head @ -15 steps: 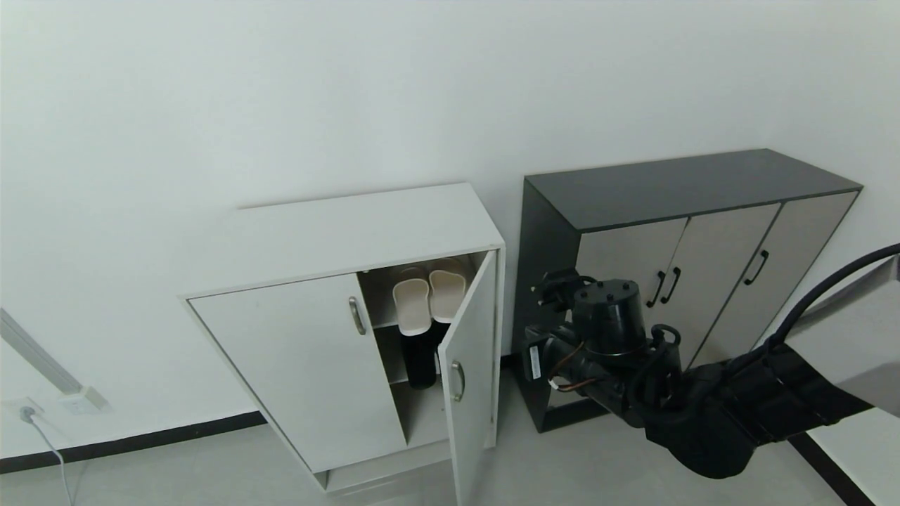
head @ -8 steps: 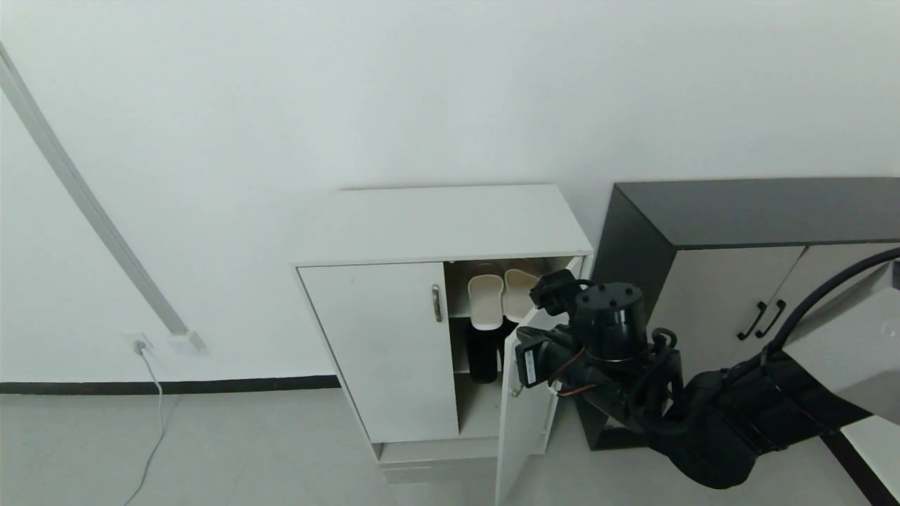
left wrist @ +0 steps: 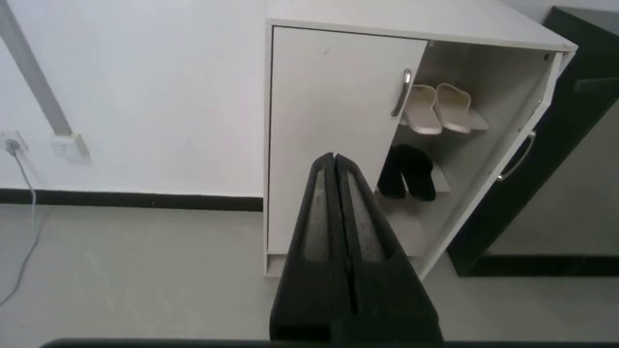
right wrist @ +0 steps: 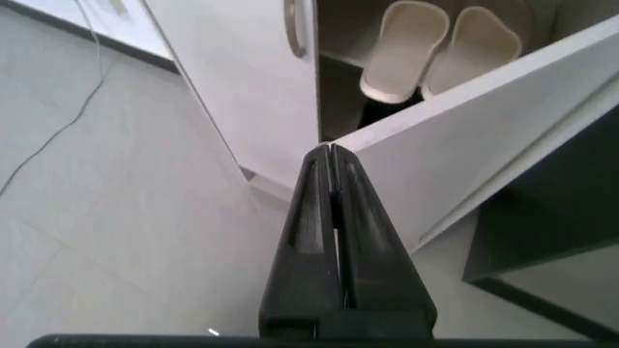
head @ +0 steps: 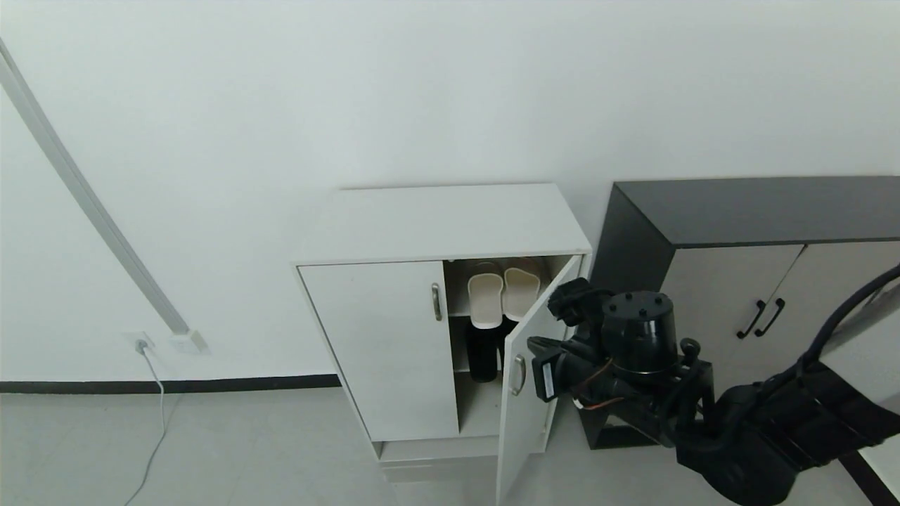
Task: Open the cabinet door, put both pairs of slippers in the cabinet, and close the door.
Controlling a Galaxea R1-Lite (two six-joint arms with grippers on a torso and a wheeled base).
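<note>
The white cabinet (head: 450, 221) stands against the wall, its left door shut and its right door (head: 527, 414) swung partly open. A beige pair of slippers (head: 503, 292) lies on the upper shelf, and a black pair (head: 481, 351) sits on the shelf below. My right gripper (head: 568, 301) is shut and empty, close to the outer face of the open door near its top. In the right wrist view its tip (right wrist: 332, 150) sits at the door's edge (right wrist: 464, 106). My left gripper (left wrist: 335, 159) is shut and empty, and points at the cabinet front (left wrist: 338, 126) from a distance.
A dark cabinet (head: 759, 200) with grey doors stands right beside the white one, just behind my right arm. A wall socket with a trailing cable (head: 144, 346) and a slanted conduit strip (head: 84, 197) lie to the left. Bare grey floor (head: 246, 450) spreads before the cabinet.
The head view swung toward the cabinet a second ago. Since then my right arm has shifted slightly right and down, uncovering the open door's handle. The door angle looks about the same.
</note>
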